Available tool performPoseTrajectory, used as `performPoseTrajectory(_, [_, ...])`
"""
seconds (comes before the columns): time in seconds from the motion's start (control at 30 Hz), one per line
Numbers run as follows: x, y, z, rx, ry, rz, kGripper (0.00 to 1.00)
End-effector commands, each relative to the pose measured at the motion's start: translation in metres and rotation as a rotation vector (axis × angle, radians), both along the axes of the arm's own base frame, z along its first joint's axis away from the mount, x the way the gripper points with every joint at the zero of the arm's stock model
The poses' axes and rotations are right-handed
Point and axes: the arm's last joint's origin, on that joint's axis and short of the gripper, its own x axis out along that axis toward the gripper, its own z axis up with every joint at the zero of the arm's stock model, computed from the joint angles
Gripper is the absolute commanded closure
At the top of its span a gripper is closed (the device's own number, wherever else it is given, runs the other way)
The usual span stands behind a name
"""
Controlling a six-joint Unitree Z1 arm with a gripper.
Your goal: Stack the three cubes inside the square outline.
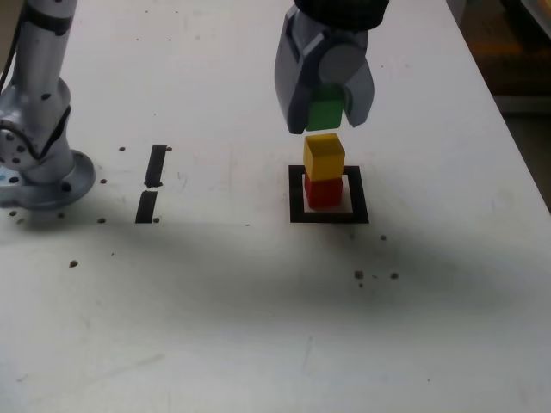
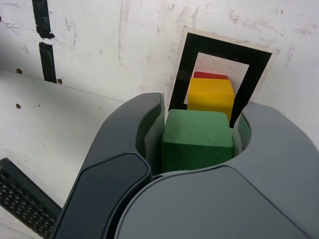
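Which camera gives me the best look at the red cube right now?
The exterior view. There the red cube shows its whole front face, sitting inside the square outline under the yellow cube. In the wrist view only a thin red sliver shows beyond the yellow cube; the rest is hidden.

White table with a marked square and two tape strips

We see a scuffed white table (image 1: 258,327) dotted with small dark holes. On it lies a black square outline (image 1: 328,215) with a white middle, and inside that sits a red cube (image 1: 324,192). Well apart, toward the exterior view's left, two short black strips (image 1: 151,182) lie end to end. The arm's grey round base (image 1: 52,185) stands near the left edge.
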Motion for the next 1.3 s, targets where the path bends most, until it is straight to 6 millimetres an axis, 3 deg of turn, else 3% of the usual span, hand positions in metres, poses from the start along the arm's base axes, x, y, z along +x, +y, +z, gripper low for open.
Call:
performPoseTrajectory(0.0, [0.0, 0.001, -0.002, -0.005, 0.012, 0.003, 0.82])
performPoseTrajectory(0.57, [0.011, 0.0, -0.025, -0.039, 0.042, -0.001, 0.68])
performPoseTrajectory(0.93, [0.014, 0.004, -0.029, -0.036, 0.045, -0.002, 0.42])
performPoseTrajectory(1.27, [0.016, 0.007, -0.037, -0.043, 0.036, -0.004, 0.3])
